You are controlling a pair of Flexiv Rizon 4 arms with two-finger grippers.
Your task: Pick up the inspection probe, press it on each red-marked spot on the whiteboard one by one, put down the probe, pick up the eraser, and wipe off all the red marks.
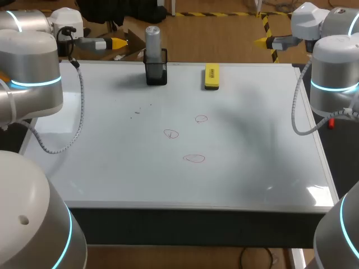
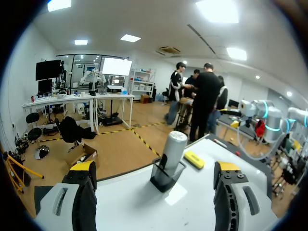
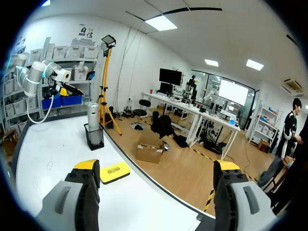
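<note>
The grey cylindrical probe (image 1: 152, 40) stands upright in a black mesh holder (image 1: 156, 70) at the whiteboard's far edge. It also shows ahead of my open left gripper (image 2: 156, 175) as the probe (image 2: 173, 149). A yellow eraser (image 1: 211, 76) lies right of the holder, and as the eraser (image 3: 114, 172) it is just ahead of my open right gripper (image 3: 156, 175). Three red marks (image 1: 194, 158) sit near the whiteboard's (image 1: 112, 168) middle. My left gripper (image 1: 115, 43) hovers off the far left corner, my right gripper (image 1: 262, 41) off the far right.
Faint dark specks (image 1: 137, 112) dot the board left of the red marks. The holder (image 2: 166, 175) and eraser (image 2: 194, 159) are the only objects standing on the board. My arms' grey bodies (image 1: 28, 73) flank both sides.
</note>
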